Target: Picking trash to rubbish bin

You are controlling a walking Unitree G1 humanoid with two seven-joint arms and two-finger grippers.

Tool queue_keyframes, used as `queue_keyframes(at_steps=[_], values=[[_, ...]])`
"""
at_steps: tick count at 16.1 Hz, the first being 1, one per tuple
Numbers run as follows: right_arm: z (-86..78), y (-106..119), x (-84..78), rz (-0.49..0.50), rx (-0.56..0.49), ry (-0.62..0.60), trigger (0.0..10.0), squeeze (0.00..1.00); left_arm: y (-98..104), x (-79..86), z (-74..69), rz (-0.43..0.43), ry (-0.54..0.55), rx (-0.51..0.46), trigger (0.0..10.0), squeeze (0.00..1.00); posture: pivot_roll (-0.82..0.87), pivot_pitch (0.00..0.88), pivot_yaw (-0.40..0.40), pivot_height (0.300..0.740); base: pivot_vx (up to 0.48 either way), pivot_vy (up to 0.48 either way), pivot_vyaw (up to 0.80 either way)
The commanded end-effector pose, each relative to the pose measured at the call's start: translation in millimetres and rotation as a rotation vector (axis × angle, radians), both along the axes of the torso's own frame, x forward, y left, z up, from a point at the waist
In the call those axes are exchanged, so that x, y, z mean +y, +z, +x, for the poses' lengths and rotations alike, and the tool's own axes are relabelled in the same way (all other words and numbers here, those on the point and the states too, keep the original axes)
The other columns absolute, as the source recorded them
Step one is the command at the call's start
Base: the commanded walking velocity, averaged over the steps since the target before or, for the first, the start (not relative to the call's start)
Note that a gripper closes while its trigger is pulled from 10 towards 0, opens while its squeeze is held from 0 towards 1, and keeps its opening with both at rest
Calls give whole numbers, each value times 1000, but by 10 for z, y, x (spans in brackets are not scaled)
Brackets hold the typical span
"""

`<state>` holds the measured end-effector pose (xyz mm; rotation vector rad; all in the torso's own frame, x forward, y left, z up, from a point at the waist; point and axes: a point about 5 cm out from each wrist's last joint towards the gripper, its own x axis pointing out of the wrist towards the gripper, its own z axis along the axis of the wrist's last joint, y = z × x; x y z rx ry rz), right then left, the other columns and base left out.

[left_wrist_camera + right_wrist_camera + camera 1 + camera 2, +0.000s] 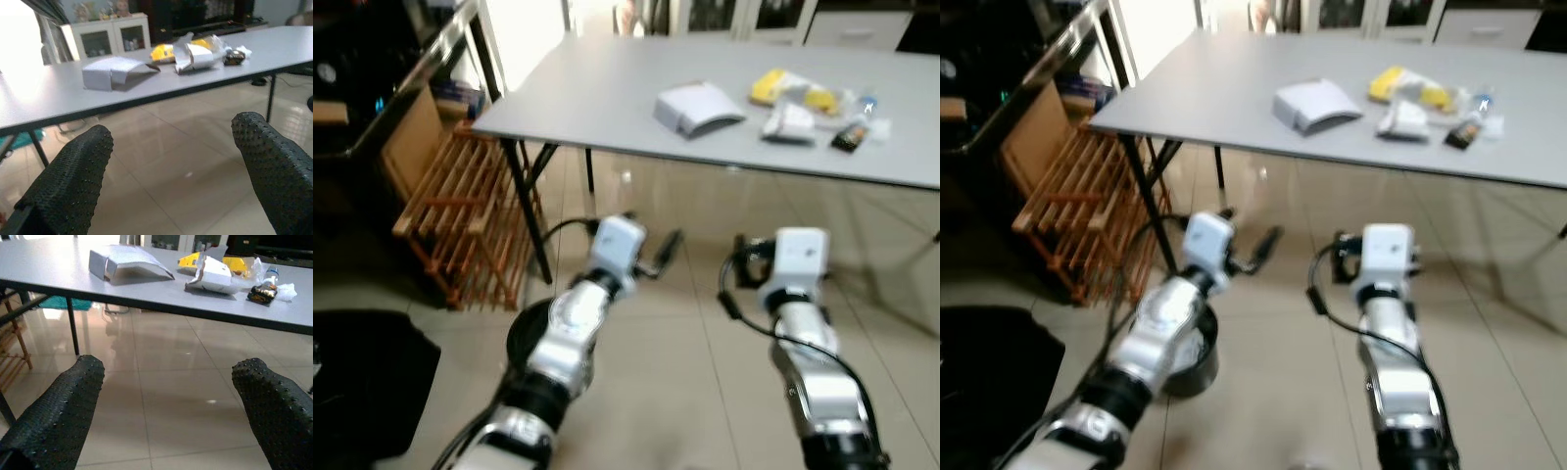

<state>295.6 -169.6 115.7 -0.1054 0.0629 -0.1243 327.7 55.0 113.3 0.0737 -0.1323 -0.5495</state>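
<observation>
A folded grey-white cardboard box (697, 108) lies flat on the grey table (597, 93). At its 3 o'clock sits a cluster of trash: a yellow plastic wrapper (775, 86), a crumpled white paper carton (788, 123), and a small dark snack packet (850, 137). A round black rubbish bin (1193, 360) stands on the floor at 7 o'clock.

Head views soft, motion-blurred throughout. Strong daylight from far left, blown out white beyond counter (607, 88) corner. Near-left corner dark, detail lost. Glossy floor tiles (166, 382) carry pale reflections under counter. Wrist views sharper at counter; black fingers (73, 181) close up, slightly out of focus.
</observation>
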Motion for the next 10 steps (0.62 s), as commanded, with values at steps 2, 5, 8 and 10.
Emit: queue_keyframes(at_steps=[2,5,8,10], values=[[2,28,-51,-8,-8,-13,10000,0,21,-80,-13,1,-22,-7,10000,0,-151,41,50,740,0,-480,0],[6,29,-52,-9,-7,-9,10000,0,19,-83,-8,6,-22,-7,10000,0,-153,38,53,740,0,-480,0],[14,29,-86,-15,-7,-12,10000,0,24,-93,8,1,-19,-3,10000,0,-153,28,54,740,0,-270,0],[41,44,-105,-21,-16,-11,10000,0,27,-97,19,3,-18,-4,10000,0,-148,14,60,740,0,0,0]])
